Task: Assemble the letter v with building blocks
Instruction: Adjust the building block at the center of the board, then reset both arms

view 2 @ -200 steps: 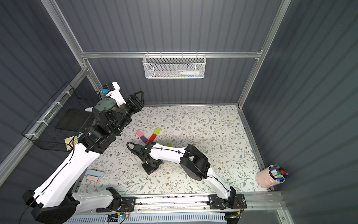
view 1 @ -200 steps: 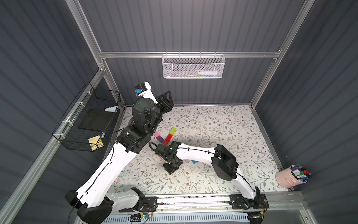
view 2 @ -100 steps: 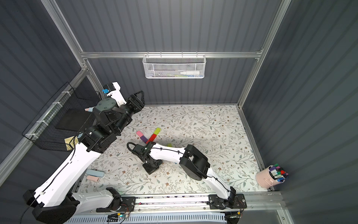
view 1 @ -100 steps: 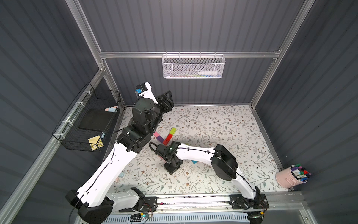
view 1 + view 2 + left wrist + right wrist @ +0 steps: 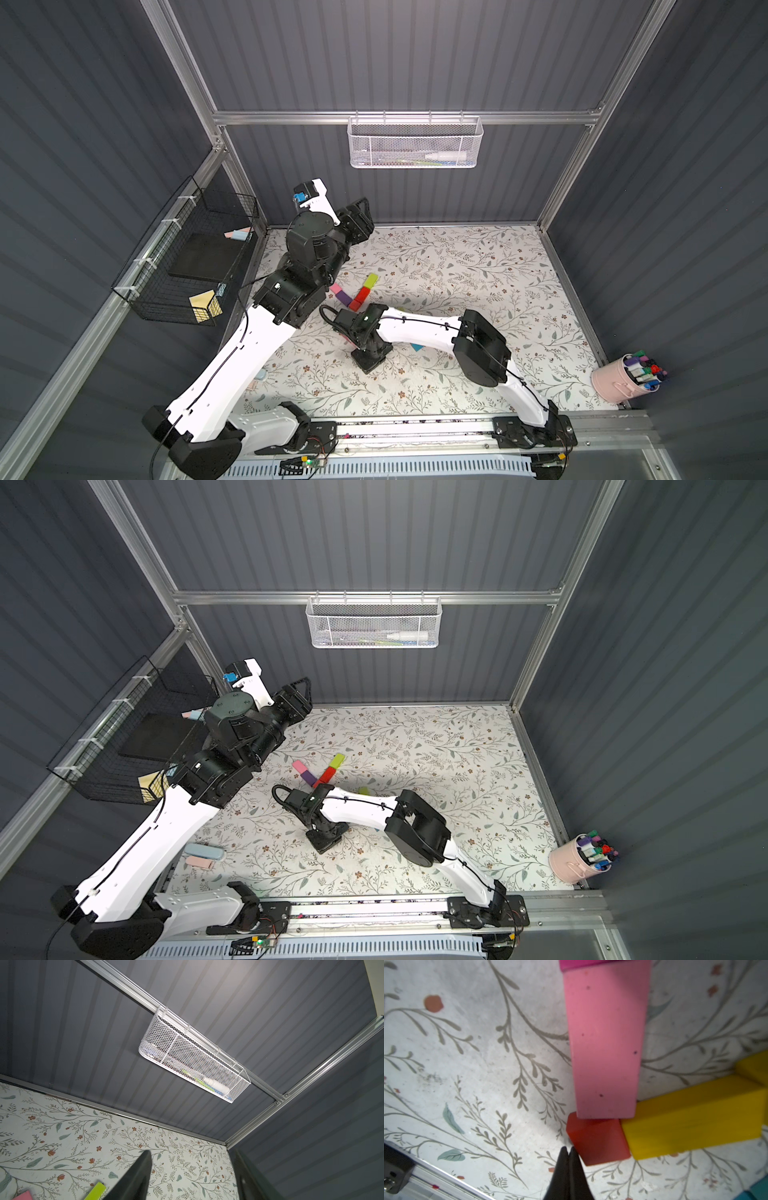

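Observation:
In both top views a small V of building blocks lies mid-table: pink point(image 5: 336, 287) and purple point(image 5: 344, 297) on one arm, lime point(image 5: 371, 280) and red point(image 5: 362, 294) on the other. My right gripper point(image 5: 371, 359) is low over the table in front of that V. In its wrist view it point(image 5: 568, 1150) is shut and empty, tips beside a loose red block point(image 5: 598, 1140). This block touches a pink block point(image 5: 606, 1043) and a yellow block point(image 5: 691, 1122). My left gripper point(image 5: 359, 212) is raised at the back left, open and empty point(image 5: 192, 1167).
A white mesh basket point(image 5: 415, 143) hangs on the back wall and a black wire basket point(image 5: 187, 266) on the left wall. A pink cup of markers point(image 5: 623, 378) stands at the front right. Two pastel cases point(image 5: 203, 854) lie front left. A teal block point(image 5: 417, 347) peeks from under the right forearm.
The left gripper's jaws have spread a little wider and the left arm has shifted slightly. The right arm has not moved.

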You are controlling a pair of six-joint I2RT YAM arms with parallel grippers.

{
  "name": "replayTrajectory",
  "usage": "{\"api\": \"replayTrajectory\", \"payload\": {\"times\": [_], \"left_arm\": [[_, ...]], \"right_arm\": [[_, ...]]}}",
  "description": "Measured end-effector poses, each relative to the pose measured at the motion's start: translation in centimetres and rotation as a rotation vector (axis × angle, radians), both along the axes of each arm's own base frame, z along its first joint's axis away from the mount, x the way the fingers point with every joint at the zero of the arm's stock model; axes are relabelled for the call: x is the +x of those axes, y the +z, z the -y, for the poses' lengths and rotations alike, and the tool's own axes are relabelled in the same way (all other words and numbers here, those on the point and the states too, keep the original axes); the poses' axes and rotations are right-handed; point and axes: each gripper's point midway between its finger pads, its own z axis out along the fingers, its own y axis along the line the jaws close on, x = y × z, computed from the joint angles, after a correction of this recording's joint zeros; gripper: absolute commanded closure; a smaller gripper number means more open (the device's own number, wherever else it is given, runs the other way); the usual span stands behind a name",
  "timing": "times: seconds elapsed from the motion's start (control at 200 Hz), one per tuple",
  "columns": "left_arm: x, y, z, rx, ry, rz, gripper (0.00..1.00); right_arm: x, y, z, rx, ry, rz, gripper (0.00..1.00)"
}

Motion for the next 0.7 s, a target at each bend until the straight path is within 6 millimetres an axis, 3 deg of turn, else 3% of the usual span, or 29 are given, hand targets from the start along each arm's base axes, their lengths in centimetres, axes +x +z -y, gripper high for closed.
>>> {"api": "replayTrajectory", "payload": {"times": [0.1,0.145,0.185,0.245,0.3,0.415,0.48,0.575,0.635,0.7], "left_arm": [[-0.1,0.2,-0.1,0.005,0.001,0.006,0.12],[-0.1,0.3,-0.2,0.01,0.004,0.013,0.01],[-0.3,0.6,-0.4,0.014,0.01,0.021,0.0],[-0.6,1.2,-0.8,0.009,0.02,0.04,0.0],[-0.8,2.0,-1.3,0.013,0.035,0.06,0.0],[-0.6,3.6,-1.9,0.023,0.074,0.109,0.01],[-0.2,3.8,-2.2,0.031,0.108,0.13,0.0],[0.7,2.7,-3.3,0.033,0.198,0.17,0.0],[1.5,0.6,-4.6,0.036,0.281,0.179,0.0],[2.9,-2.8,-6.6,0.053,0.379,0.172,0.0]], "right_arm": [[-0.3,1.4,0.5,0.031,0.012,0.048,0.83],[-0.3,2.8,0.9,0.053,0.016,0.077,0.73],[-0.2,4.6,1.2,0.083,0.001,0.11,0.62],[0.5,7.4,1.4,0.133,-0.005,0.165,0.38],[1.6,10.5,2.0,0.186,-0.041,0.222,0.02],[5.0,15.1,4.9,0.248,-0.142,0.32,0.01],[7.9,16.7,7.9,0.253,-0.227,0.375,0.01],[12.8,18.5,14.1,0.236,-0.395,0.455,0.01],[16.5,19.6,19.6,0.234,-0.543,0.516,0.01],[20.1,20.9,26.9,0.236,-0.739,0.611,0.01]]}}
